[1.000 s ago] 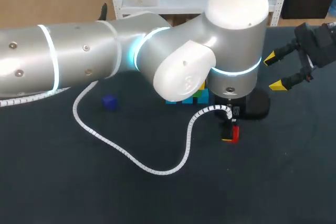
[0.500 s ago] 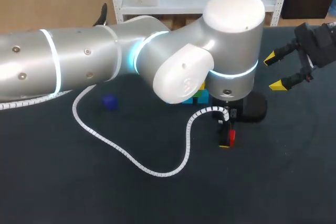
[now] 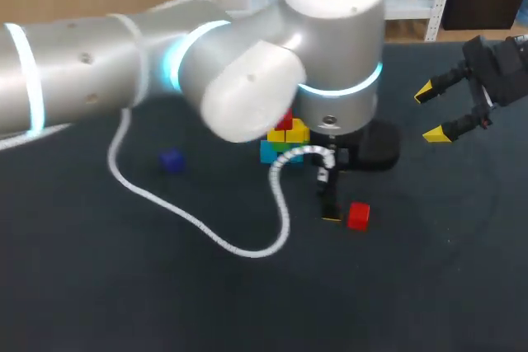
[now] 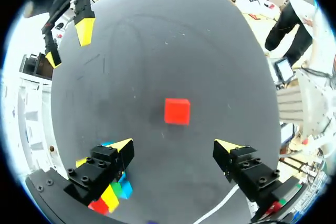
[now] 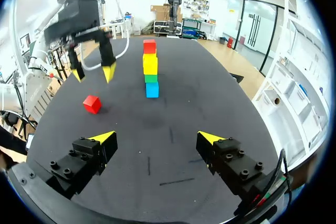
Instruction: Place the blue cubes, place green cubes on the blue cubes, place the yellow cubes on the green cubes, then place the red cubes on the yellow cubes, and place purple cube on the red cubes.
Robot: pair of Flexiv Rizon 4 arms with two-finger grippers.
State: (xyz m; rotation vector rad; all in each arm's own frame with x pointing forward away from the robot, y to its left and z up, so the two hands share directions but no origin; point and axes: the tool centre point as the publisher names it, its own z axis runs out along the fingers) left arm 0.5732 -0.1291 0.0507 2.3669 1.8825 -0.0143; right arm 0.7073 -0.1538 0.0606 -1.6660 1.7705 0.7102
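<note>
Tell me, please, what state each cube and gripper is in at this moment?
left gripper: open, empty, above the table.
right gripper: open, empty.
loose red cube: lying on the table, ungripped.
stack: upright; blue at base, then green, yellow, red on top.
purple cube: alone on the table, unstacked.

A dark, matte counter [image 3: 99, 286] fills nearly the whole head view, its far edge running across the far side. The surface is plain charcoal, softly and evenly lit. Faint pale scuffs and thin curved lines mark it toward the right, and short light scratches show in both wrist views
</note>
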